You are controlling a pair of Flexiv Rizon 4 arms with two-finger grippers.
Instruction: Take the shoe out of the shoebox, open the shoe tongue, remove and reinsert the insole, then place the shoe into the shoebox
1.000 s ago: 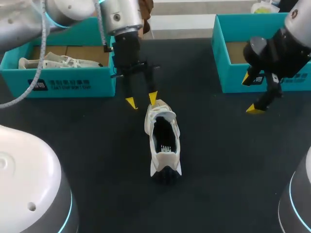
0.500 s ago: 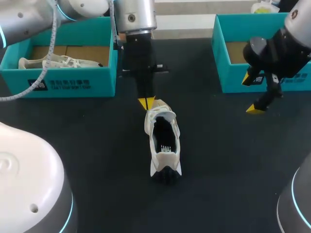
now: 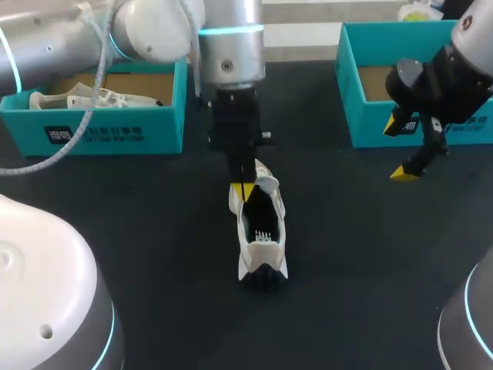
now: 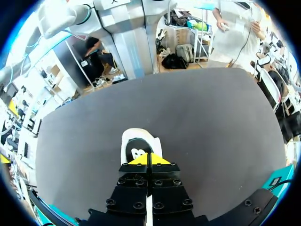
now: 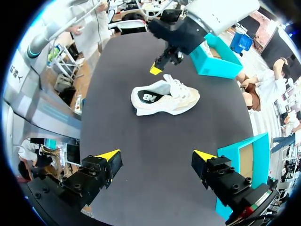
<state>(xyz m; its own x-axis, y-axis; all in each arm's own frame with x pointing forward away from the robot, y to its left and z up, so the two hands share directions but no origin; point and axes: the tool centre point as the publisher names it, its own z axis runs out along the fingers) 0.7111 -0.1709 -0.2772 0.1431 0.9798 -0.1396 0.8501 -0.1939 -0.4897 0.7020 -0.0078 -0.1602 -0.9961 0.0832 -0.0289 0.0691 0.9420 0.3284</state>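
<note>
A white sneaker (image 3: 260,235) stands upright on the black table, its heel toward the near edge and its opening facing up. My left gripper (image 3: 245,190) is shut, its yellow tips pressed together just over the tongue end of the opening. In the left wrist view the gripper (image 4: 150,159) has nothing visible between its tips, and the sneaker's heel rim (image 4: 136,133) lies right ahead of them. My right gripper (image 3: 400,151) hangs open to the sneaker's right, in front of the right shoebox (image 3: 362,123). The right wrist view shows the sneaker (image 5: 164,98) well ahead of its open gripper (image 5: 156,155).
A teal shoebox (image 3: 115,135) at the back left holds a second white shoe (image 3: 85,99). The right teal shoebox also shows beside my right gripper (image 5: 240,162). Bare black tabletop (image 3: 362,262) surrounds the sneaker.
My left gripper has shut and moved right and toward the near edge, from behind the sneaker's toe to over its opening. The right arm and the sneaker have stayed put.
</note>
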